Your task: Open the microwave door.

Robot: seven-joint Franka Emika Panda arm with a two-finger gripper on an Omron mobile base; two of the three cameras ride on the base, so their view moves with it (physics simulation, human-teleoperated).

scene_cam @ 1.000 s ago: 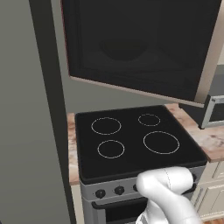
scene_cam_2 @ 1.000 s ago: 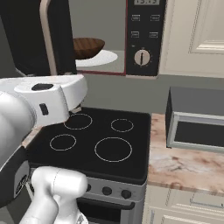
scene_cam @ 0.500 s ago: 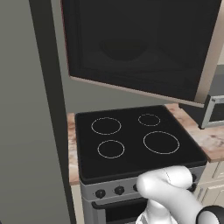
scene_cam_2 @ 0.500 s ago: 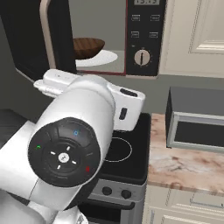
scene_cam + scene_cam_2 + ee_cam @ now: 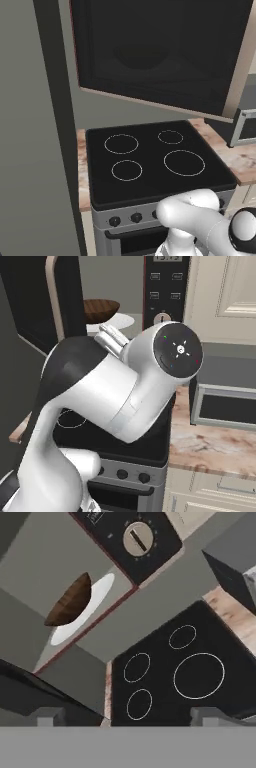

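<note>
since a second ago your arm has swung up and across in the right base view, while the microwave door (image 5: pixel 160 52) stays swung wide open.

on your left in the left base view the door hangs out over the stovetop (image 5: pixel 155 162), its black glossy panel facing you and its beige trim down the right edge. in the right base view you see its beige bar handle (image 5: pixel 55 296) at the upper left, then the open cavity with a brown bowl (image 5: pixel 101 308) on the white turntable plate (image 5: pixel 117 322), then the control panel (image 5: pixel 165 286), then the toaster oven (image 5: pixel 225 406) on the counter (image 5: pixel 210 448). in the hand view your gripper (image 5: pixel 130 717) shows two tips set well apart, jaws spread with nothing between them.
</note>
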